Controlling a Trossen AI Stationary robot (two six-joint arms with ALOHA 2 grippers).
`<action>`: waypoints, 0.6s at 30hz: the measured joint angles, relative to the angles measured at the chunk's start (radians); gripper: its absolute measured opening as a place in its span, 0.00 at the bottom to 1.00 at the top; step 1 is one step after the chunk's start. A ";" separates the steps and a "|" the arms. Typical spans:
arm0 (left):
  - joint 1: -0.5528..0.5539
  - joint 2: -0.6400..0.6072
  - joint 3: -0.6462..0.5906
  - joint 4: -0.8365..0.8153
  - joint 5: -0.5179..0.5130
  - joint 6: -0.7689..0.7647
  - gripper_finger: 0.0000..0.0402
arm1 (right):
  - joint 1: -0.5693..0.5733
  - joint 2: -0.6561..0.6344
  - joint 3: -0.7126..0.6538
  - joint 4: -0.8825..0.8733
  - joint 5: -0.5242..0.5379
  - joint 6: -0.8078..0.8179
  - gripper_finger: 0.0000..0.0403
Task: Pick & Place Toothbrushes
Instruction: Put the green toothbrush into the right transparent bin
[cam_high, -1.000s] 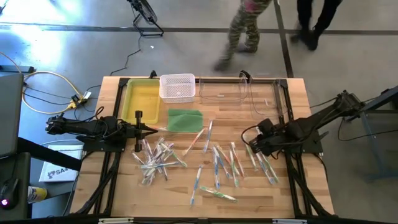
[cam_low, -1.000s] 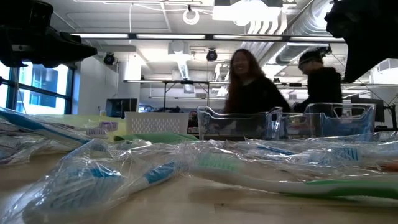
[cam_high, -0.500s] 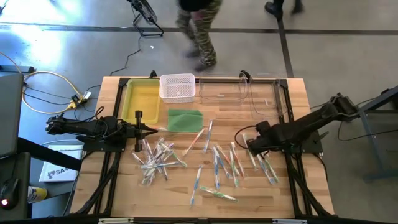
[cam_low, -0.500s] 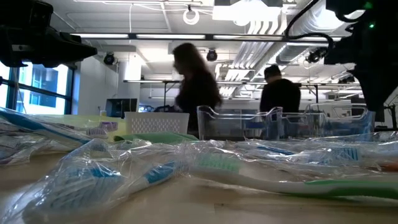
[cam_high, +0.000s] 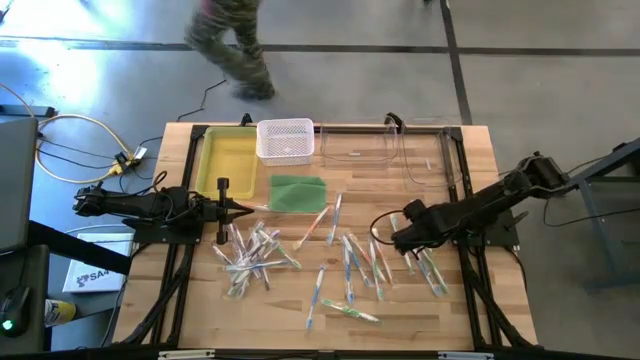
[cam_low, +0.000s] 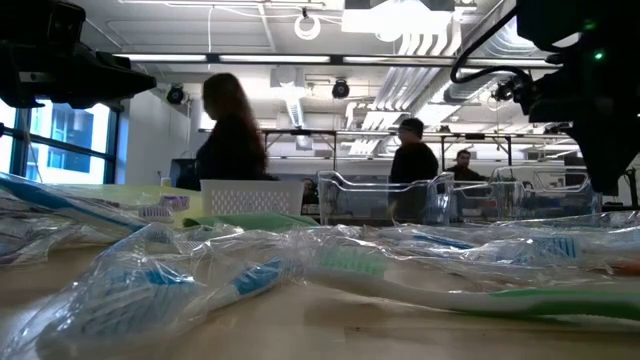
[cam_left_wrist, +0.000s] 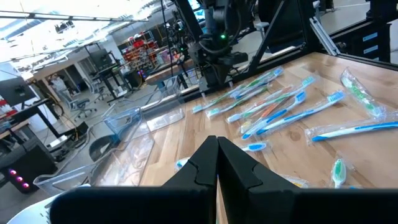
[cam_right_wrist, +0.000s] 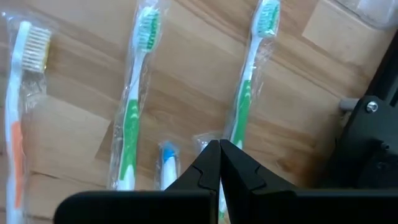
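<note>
Motion was all on the right side: over the last second the right gripper (cam_high: 398, 236) had come down, turning as it went, ending above the right-hand scatter of toothbrushes (cam_high: 375, 262). Its fingers were pressed together, tips meeting, with nothing between them; the right wrist view showed two green-handled wrapped brushes (cam_right_wrist: 132, 106) lying on the wood directly beneath. That read as an approach only, with no brush picked yet and the fingers needing to spread before any grasp.

The left gripper (cam_high: 240, 208) had stayed parked at about 9 o'clock, fingers likewise shut and empty, beside a second heap of toothbrushes (cam_high: 255, 255).

Across the wooden table (cam_high: 200, 310), at 12 o'clock, sat a yellow tray (cam_high: 228, 158), a white basket (cam_high: 286, 139) and clear bins (cam_high: 360, 148), with a flat green pad (cam_high: 297, 192) just below them. None of these visibly held a brush.

Beyond the table, a person (cam_high: 232, 40) had crossed the floor from 1 toward 11 o'clock, and others (cam_low: 412, 165) stood in the workshop behind.
</note>
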 joint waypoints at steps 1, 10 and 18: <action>0.000 0.000 0.000 0.000 0.000 0.000 0.01 | 0.000 0.003 0.000 0.000 0.003 0.001 0.01; 0.000 0.000 0.000 0.000 0.000 0.000 0.01 | 0.001 0.024 0.000 0.004 0.103 -0.024 0.01; 0.000 0.000 0.000 0.000 0.000 0.000 0.01 | -0.006 0.024 0.000 0.023 0.012 -0.050 0.01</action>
